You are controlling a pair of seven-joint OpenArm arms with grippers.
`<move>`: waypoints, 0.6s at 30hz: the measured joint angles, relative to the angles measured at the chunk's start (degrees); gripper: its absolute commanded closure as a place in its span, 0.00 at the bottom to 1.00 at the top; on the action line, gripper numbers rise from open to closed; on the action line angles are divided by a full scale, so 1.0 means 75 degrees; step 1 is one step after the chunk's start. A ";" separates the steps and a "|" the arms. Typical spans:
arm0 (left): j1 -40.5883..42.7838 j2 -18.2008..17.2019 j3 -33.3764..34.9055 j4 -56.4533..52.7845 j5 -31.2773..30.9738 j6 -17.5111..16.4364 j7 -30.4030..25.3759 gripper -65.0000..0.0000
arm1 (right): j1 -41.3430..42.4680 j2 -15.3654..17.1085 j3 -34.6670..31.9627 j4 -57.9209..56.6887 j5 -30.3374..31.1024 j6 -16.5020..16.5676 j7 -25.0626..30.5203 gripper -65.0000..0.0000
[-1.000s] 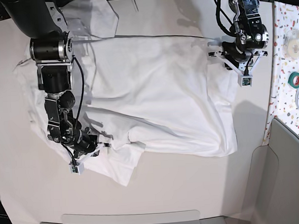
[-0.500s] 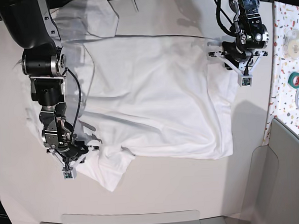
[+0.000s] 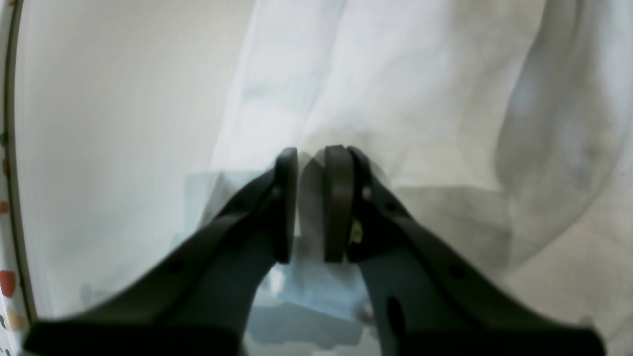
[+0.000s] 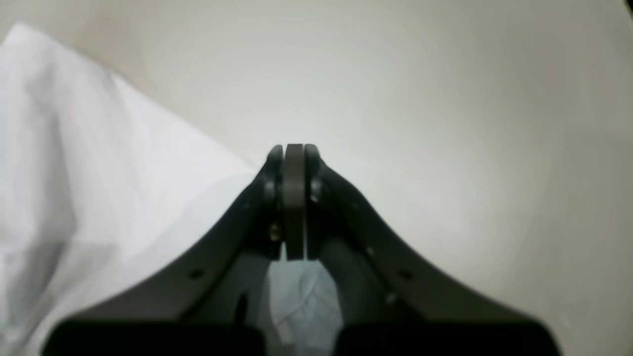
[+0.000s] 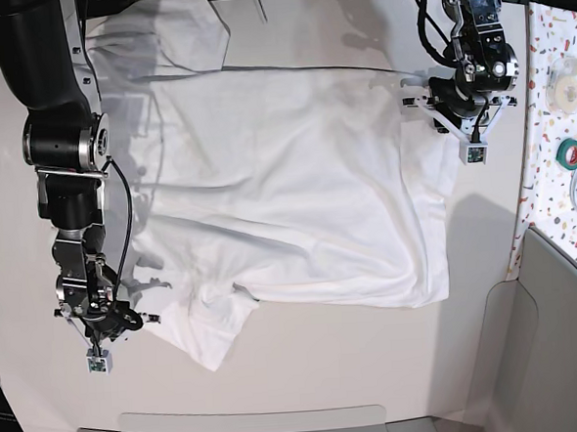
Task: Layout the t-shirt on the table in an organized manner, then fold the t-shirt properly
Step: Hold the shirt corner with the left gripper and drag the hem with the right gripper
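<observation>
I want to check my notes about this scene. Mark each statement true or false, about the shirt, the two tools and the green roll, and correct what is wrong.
1. The shirt is plain white. True.
2. The right tool is wide open. False: it is shut.
3. The green roll lies on the speckled panel. True.
4. The shirt is already folded into a small, neat square. False: it is spread wide, with wrinkles and uneven edges.
5. The left tool is fully shut. False: a narrow gap shows between its tips.
</observation>
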 measured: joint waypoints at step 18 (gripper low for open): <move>-0.0003 0.0038 -0.0003 0.0006 0.0006 0.0000 0.0000 0.87 | -0.1329 -0.0691 -0.0041 0.1087 0.0326 0.1690 -0.0688 1.00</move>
